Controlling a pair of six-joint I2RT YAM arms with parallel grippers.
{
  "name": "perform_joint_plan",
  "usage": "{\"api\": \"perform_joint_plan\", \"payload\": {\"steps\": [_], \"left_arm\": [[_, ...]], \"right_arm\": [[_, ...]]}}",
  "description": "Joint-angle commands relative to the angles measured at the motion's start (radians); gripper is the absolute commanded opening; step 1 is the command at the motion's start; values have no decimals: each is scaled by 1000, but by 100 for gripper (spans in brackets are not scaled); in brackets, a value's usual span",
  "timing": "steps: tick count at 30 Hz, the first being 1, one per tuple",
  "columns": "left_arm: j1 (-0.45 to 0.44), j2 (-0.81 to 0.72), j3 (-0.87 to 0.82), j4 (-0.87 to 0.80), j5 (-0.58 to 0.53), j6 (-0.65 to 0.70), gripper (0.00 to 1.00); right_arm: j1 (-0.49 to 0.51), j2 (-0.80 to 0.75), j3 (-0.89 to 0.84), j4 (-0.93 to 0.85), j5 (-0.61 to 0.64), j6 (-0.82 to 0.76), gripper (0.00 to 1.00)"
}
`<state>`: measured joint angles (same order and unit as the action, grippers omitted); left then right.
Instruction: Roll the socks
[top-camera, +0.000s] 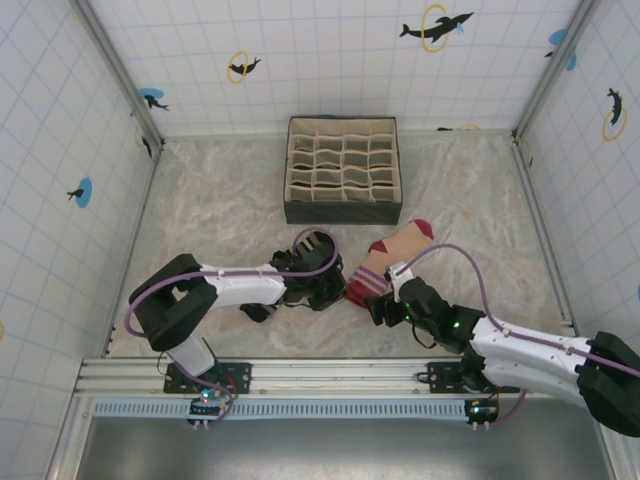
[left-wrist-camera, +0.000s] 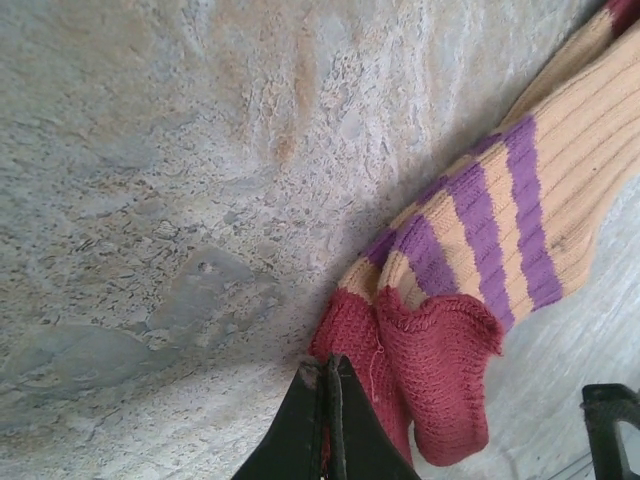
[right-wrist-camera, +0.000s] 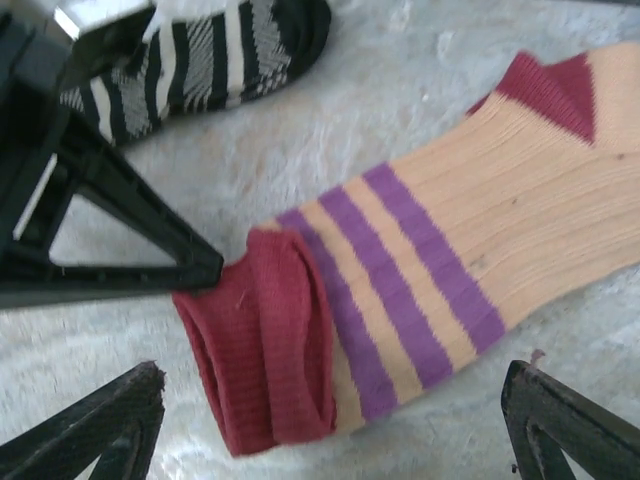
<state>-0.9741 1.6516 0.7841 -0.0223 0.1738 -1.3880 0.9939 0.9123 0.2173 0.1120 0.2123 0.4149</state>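
The tan sock (top-camera: 393, 256) lies flat at the table's middle, with its dark red toe far right and its folded red cuff (right-wrist-camera: 262, 345) near left. Purple stripes cross it beside the cuff. My left gripper (left-wrist-camera: 330, 365) is shut, its tips pinching the edge of that cuff (left-wrist-camera: 430, 365). In the top view the left gripper (top-camera: 340, 288) meets the sock from the left. My right gripper (right-wrist-camera: 330, 430) hangs open just above the cuff end, with one fingertip (right-wrist-camera: 110, 415) on each side of it. The black-white-grey striped sock (right-wrist-camera: 200, 55) lies behind the left gripper.
A beige gridded fabric organiser box (top-camera: 343, 170) stands at the back centre. Tiled walls close in the table on three sides. A metal rail (top-camera: 320, 375) carrying both arm bases runs along the near edge.
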Motion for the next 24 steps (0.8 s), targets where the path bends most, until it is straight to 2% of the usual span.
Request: {"api": "perform_joint_plan", "payload": {"steps": [1, 7, 24], "left_arm": [[11, 16, 33, -45, 12, 27, 0], [19, 18, 53, -50, 22, 26, 0], [31, 52, 94, -59, 53, 30, 0]], "right_arm": [[30, 37, -9, 39, 34, -33, 86], [70, 144, 10, 106, 87, -74, 79], [116, 322, 104, 170, 140, -147, 75]]}}
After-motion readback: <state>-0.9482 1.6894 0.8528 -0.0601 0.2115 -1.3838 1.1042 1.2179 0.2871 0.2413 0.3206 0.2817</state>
